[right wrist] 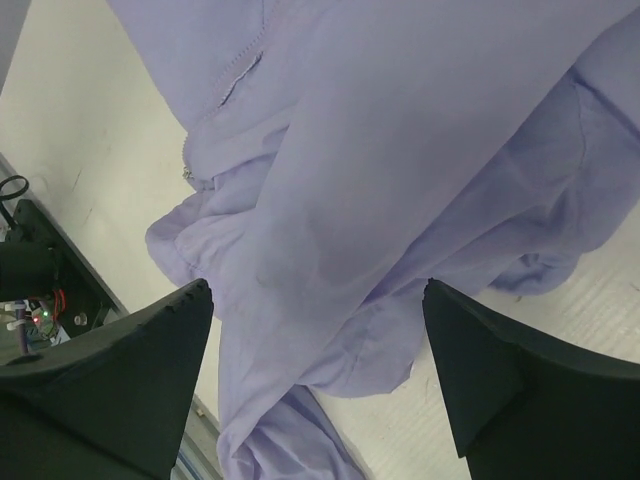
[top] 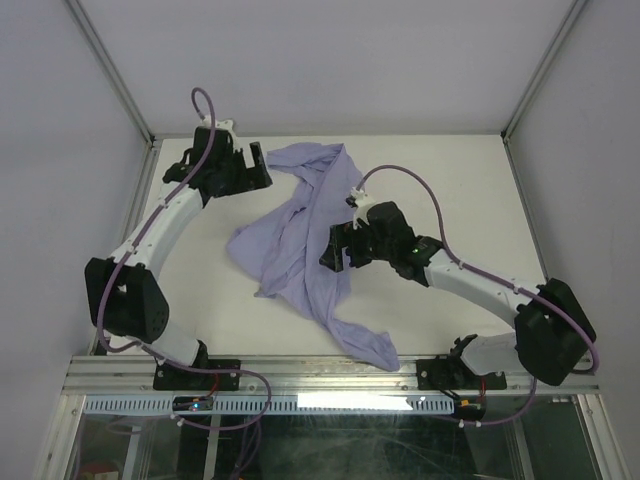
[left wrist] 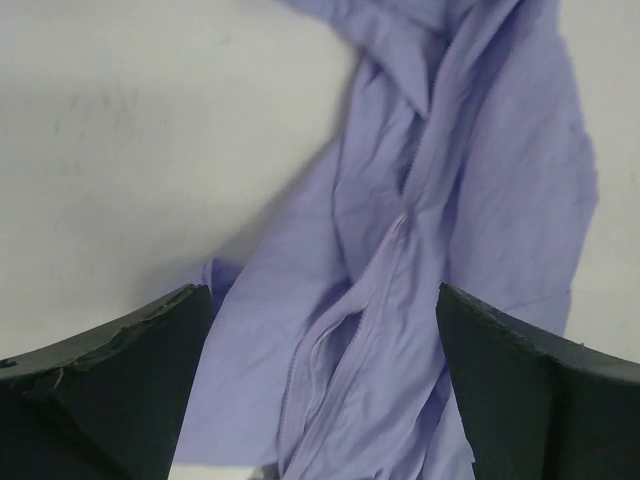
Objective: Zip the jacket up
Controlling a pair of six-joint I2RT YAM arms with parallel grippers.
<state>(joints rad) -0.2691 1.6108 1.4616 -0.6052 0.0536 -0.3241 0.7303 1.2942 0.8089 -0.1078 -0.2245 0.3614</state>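
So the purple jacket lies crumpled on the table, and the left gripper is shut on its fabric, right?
Not quite. The left gripper is open and holds nothing, as the left wrist view shows. The jacket does lie crumpled on the table.

Robot lab test cell. A plain white table (top: 470, 200) is boxed in by blank pale wall panels (top: 330, 60) on metal frame posts (top: 110, 70). The left arm (top: 165, 225) and right arm (top: 480, 285) are bolted to an aluminium rail (top: 330, 372) along the table's near edge. Purple cables (top: 203, 91) loop over them.
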